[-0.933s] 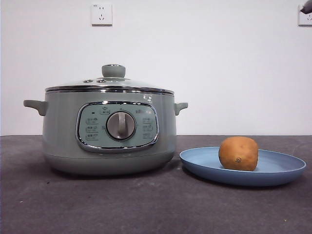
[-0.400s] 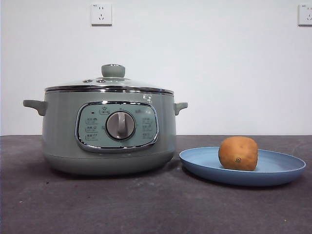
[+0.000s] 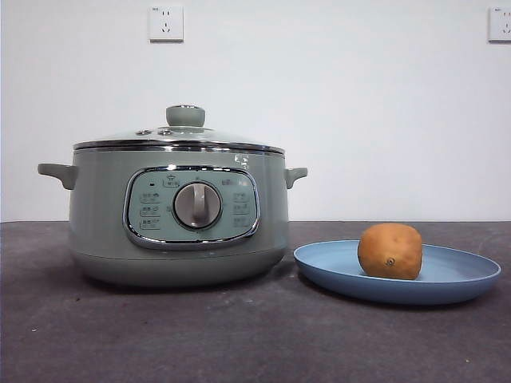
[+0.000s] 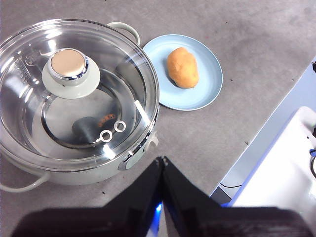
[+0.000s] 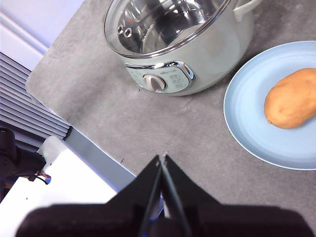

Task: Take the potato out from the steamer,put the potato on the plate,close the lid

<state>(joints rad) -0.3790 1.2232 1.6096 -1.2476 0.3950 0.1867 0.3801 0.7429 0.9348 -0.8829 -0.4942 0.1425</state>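
- Black jaws of the left gripper (image 4: 162, 160) were pressed together on nothing, hanging high above the table with the steamer (image 4: 74, 98) just beyond the tips.
- Same story for the right gripper (image 5: 163, 159): clenched and empty, raised well off the table, the steamer ahead of it and the plate (image 5: 247, 128) off to one side.
- Out from the left jaws, the lid (image 4: 69, 74) sat square on the steamer, green knob up. Closed, by the look of it!
- Farther out, the potato (image 4: 182, 67) lay on the plate, touching nothing else.
- Judging from that, all three steps looked done; nothing seemed left but for the arms to wait.
- Underneath ran a dark grey, faintly speckled table (image 3: 239, 335).
- Behind it stood a plain white wall (image 3: 335, 104) with two sockets (image 3: 166, 23).
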